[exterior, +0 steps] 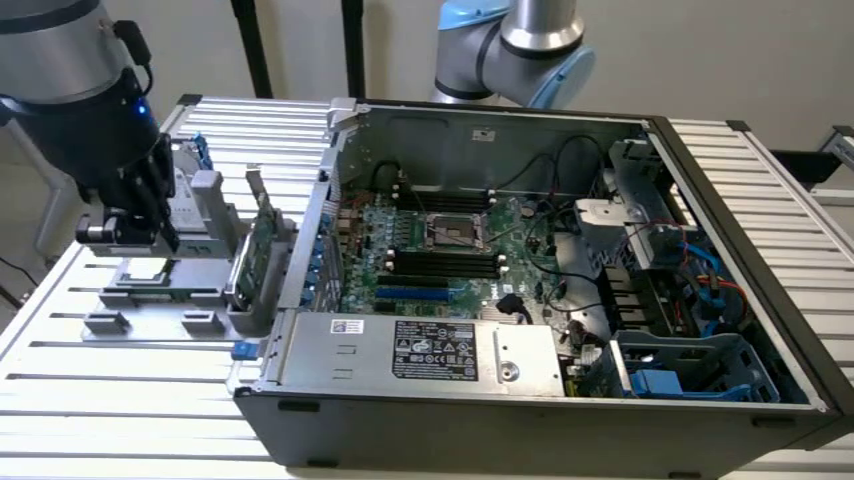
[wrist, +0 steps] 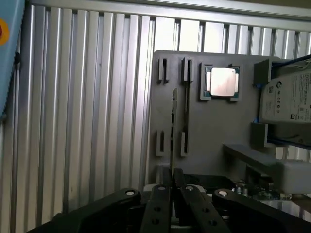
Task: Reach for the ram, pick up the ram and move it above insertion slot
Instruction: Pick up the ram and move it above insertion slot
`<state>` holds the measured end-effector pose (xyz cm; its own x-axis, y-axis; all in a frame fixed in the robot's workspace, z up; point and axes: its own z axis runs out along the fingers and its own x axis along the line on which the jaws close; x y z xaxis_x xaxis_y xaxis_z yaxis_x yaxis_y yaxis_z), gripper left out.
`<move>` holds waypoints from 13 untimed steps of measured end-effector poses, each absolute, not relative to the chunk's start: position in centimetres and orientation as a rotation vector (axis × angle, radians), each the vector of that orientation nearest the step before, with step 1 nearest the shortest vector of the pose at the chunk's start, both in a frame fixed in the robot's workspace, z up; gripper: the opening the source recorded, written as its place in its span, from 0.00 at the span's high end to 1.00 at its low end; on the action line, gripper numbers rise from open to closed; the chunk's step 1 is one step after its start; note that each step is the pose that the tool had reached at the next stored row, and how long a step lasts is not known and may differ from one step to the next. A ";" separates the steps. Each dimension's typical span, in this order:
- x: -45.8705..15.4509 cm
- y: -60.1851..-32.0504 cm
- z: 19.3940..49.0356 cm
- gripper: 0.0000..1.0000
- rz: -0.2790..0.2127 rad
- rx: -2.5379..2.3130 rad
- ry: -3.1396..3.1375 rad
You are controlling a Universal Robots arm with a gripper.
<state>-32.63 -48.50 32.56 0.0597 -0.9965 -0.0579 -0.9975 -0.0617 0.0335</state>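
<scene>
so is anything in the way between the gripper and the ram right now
Nothing visible stands between them. In the wrist view the ram is held edge-on between the closed fingers, above the grey holder, and runs straight out from the gripper. The CPU and the hard drive sit off to one side of that line.

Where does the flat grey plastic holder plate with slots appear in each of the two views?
Exterior view: the grey holder plate lies at the exterior view's left, beside the open computer case and below the end effector.
Wrist view: the plate lies just beyond the end effector and carries a square silver processor chip.
Shared landmark: the ribbed aluminium table under the plate.
</scene>
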 end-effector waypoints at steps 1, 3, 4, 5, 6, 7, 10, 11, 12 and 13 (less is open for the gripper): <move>-32.2 -48.5 33.0 0.86 0.103 -2.275 2.141; -31.3 -48.5 33.9 0.86 0.106 -2.274 2.139; -30.8 -48.5 34.4 0.86 0.107 -2.273 2.139; -30.3 -48.5 34.9 0.86 0.108 -2.273 2.138; -29.9 -48.5 35.3 0.86 0.109 -2.272 2.137; -29.4 -48.5 35.8 0.86 0.110 -2.272 2.137; -28.1 -48.5 37.1 0.86 0.112 -2.271 2.136; -27.6 -48.5 37.6 0.86 0.112 -2.271 2.136; -27.2 -48.5 38.0 0.86 0.113 -2.272 2.136; -26.7 -48.5 38.5 0.86 0.113 -2.272 2.136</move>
